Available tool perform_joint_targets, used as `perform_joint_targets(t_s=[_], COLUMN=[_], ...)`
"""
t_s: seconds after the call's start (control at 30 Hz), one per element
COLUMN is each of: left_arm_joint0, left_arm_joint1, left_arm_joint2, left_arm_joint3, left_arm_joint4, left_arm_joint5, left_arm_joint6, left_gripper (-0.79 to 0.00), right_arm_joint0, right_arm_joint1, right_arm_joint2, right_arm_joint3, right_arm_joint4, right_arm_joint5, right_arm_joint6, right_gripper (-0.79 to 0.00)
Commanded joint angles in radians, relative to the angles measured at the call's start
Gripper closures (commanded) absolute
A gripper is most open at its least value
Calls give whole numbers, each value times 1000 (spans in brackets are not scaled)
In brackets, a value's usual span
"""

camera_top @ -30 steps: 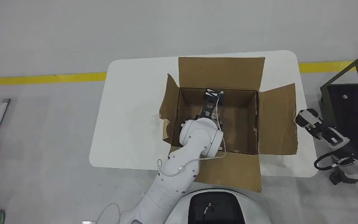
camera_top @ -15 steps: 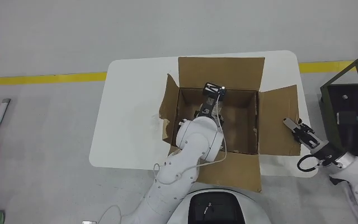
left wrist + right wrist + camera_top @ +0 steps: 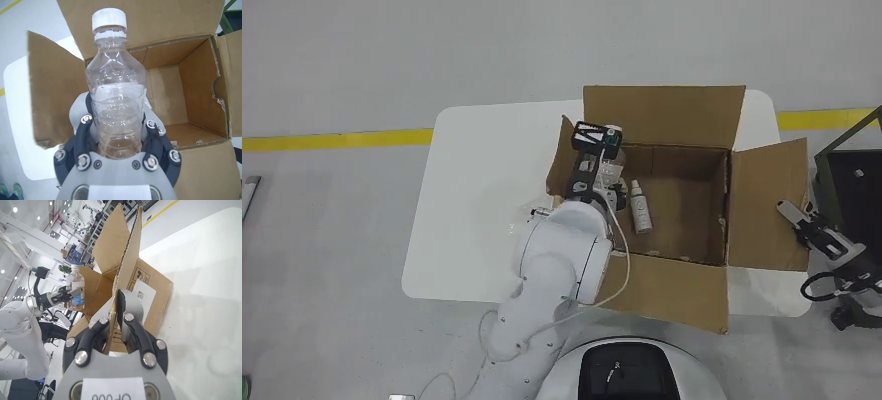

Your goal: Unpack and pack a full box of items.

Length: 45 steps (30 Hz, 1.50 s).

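white table holds an open box. left gripper clamps a clear bottle; right gripper pinches a flap.

1. It was a robot lab in a large industrial hall; the floor was smooth and grey; a yellow line ran straight across it.
2. Round lamps and red pipes hung high overhead, as in a factory space.
3. Other robot arms stood far off in the hall; stocked shelves stood near them.
4. The work sat on a plain white table standing alone on the open floor; a dark metal rack stood just beside it.
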<state>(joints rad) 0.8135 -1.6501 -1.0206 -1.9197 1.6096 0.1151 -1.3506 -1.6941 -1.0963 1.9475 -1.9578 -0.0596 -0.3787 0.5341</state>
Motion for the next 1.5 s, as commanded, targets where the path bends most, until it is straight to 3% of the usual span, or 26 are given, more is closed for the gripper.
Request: perform_joint_targets(t_s=[0.0,0.23,0.27,0.3,0.33,0.37,0.6,0.9,0.93,0.97,1.07,1.1,1.13,1.47], left_arm_joint0=[4,23,27,33,38,45,109,235,248,261,290,298,305,346], left_arm_joint1=[2,10,11,12,14,15,24,34,35,35,36,36,36,38], left_arm_joint2=[-20,-87,-99,-111,-122,-136,-216,-249,-248,-244,-232,-228,-223,-206], left_arm_joint3=[-57,-205,-224,-237,-252,-266,-305,-225,-207,-186,-129,-108,-83,56], left_arm_joint4=[4,69,78,88,101,109,162,177,175,173,167,167,171,172], left_arm_joint5=[-15,-69,-70,-76,-80,-81,-117,-171,-170,-175,-174,-172,-176,-152], left_arm_joint6=[-20,-78,-83,-90,-94,-97,-108,-86,-80,-79,-64,-59,-56,7], left_gripper=[0,0,0,0,0,0,0,0,0,0,0,0,0,0], right_arm_joint0=[3,16,17,18,18,19,11,-21,-25,-30,-46,-49,-52,-61], right_arm_joint1=[2,8,8,9,9,9,6,-3,-4,-4,-7,-8,-8,-14], right_arm_joint2=[12,31,32,32,32,32,57,123,128,131,136,134,130,65], right_arm_joint3=[5,37,38,39,39,39,25,-82,-98,-116,-164,-175,-185,-178], right_arm_joint4=[7,17,17,17,17,17,15,-11,-14,-19,-49,-59,-65,-119], right_arm_joint5=[-10,-36,-36,-38,-39,-40,-50,-95,-100,-104,-110,-112,-115,-113], right_arm_joint6=[12,44,45,45,44,41,-47,-181,-190,-197,-209,-212,-213,-221], right_gripper=[0,0,-46,-339,-739,-785,-785,-773,-662,-391,-160,-135,-18,0])
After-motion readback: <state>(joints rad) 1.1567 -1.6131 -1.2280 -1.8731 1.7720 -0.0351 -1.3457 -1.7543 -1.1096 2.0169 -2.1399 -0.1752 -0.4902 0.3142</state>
